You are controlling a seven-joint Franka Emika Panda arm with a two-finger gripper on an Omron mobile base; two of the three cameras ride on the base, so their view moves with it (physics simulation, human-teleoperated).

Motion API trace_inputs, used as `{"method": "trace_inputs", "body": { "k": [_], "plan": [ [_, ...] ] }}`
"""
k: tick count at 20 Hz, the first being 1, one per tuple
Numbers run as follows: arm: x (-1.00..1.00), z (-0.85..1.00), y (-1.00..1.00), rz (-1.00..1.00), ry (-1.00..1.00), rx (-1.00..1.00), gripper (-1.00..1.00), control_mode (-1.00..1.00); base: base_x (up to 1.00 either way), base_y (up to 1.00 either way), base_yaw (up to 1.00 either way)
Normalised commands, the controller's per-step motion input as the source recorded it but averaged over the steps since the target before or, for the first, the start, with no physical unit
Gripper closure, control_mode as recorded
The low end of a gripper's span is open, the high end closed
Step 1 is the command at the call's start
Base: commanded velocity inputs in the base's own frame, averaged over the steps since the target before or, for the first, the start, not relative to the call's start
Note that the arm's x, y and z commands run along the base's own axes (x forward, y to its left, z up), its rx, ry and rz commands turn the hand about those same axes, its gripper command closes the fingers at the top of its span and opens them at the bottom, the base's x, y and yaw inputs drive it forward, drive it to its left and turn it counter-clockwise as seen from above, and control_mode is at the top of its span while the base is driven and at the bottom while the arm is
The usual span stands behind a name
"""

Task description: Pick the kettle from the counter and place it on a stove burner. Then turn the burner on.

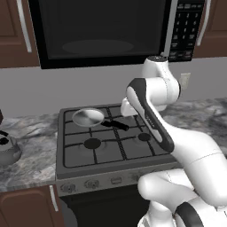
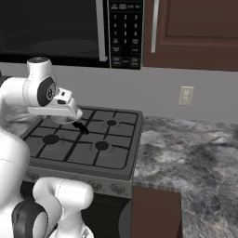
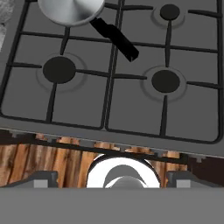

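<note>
The kettle (image 1: pixel 8 150) sits on the grey marbled surface (image 1: pixel 33 162) at the far left edge of the left base view, well apart from the stove (image 1: pixel 111 142), so by my reading nothing of the task is done yet. The widest burner (image 3: pixel 59 69) lies bare at the left of the hand view, with the silver pan (image 3: pixel 72 9) behind it at the top. The gripper (image 3: pixel 112 179) hangs over the stove's front edge, fingers (image 3: pixel 43 179) spread wide and empty.

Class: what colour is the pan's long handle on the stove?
Black; the pan handle shows best in the hand view.
</note>
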Motion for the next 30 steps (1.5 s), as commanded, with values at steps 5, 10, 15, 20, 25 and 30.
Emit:
{"method": "trace_inputs", "body": {
  "k": [5,10,15,20,25,30],
  "plan": [
    [-0.15,-0.11,0.62,0.09,0.0,0.0,-1.0,-1.0,0.0,0.0,0.0],
    [-0.03,0.0,0.71,0.13,0.0,0.0,-1.0,-1.0,0.0,0.0,0.0],
    [0.0,-0.01,0.71,0.17,0.05,0.0,-1.0,-1.0,0.0,0.0,0.0],
    [0.0,-0.07,0.72,0.19,0.11,0.0,-1.0,-1.0,0.0,0.0,0.0],
    [0.0,-0.15,0.76,0.22,0.11,0.0,-1.0,-1.0,0.0,0.0,0.0],
    [0.0,-0.15,0.73,0.22,0.12,0.0,-1.0,-1.0,0.0,0.0,0.0]
  ]
}}
